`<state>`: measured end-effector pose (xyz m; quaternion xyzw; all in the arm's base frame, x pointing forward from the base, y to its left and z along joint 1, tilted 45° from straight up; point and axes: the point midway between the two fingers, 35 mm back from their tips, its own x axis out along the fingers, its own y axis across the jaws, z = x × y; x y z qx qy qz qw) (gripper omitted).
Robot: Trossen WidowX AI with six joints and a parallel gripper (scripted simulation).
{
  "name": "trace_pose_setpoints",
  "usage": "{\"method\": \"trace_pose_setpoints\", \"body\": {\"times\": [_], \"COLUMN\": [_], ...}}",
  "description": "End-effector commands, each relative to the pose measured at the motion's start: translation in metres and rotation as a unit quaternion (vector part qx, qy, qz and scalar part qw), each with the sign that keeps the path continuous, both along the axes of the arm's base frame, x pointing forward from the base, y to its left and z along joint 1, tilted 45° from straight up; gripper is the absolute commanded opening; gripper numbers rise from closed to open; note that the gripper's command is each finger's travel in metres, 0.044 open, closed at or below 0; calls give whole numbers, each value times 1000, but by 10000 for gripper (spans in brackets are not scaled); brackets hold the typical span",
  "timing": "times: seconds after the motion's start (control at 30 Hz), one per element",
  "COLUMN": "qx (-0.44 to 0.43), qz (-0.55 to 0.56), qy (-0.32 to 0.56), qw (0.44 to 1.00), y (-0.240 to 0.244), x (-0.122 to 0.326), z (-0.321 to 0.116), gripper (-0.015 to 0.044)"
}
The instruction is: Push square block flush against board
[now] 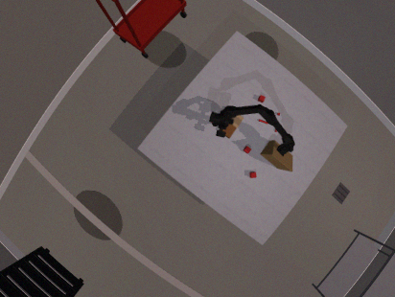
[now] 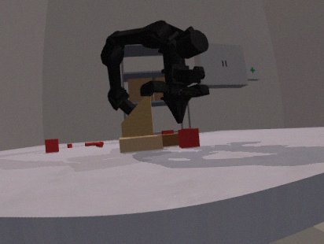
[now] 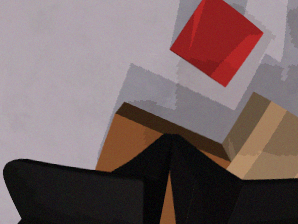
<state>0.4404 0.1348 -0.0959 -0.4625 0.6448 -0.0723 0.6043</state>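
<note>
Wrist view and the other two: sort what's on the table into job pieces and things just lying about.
Job pieces:
- light wooden piece
- brown wooden piece
(Block and board, though I can't tell which is which.)

Just lying about:
- red cubes
- red stick-like piece

Gap btwn red cube [image 2: 189, 138] [image 3: 215, 44] & brown block [image 1: 230, 130] [image 2: 171, 140] [image 3: 129, 142]; pale board [image 1: 238, 121] [image 2: 141, 144] [image 3: 270, 142] blocking one side

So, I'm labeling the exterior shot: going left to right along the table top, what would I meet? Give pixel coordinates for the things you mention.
Red cube [image 1: 262, 99] [image 2: 52, 146], tiny red piece [image 1: 278, 114] [image 2: 69, 146], red rod [image 1: 263, 121] [image 2: 93, 144], pale wooden piece [image 1: 238, 121] [image 2: 141, 145] [image 3: 256, 141], brown wooden piece [image 1: 230, 131] [image 2: 171, 140] [image 3: 131, 143], larger-looking red cube [image 2: 189, 138] [image 3: 217, 42].
</note>
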Motion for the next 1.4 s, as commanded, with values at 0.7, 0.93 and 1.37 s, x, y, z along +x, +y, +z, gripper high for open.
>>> {"method": "trace_pose_setpoints", "body": {"times": [0.7, 0.93, 1.37], "qx": [12, 12, 15], "qz": [-53, -53, -55], "qy": [-60, -60, -67], "qw": [997, 997, 996], "y": [-45, -47, -45], "x": [20, 16, 20], "z": [-23, -23, -23], "gripper": [0, 0, 0]}}
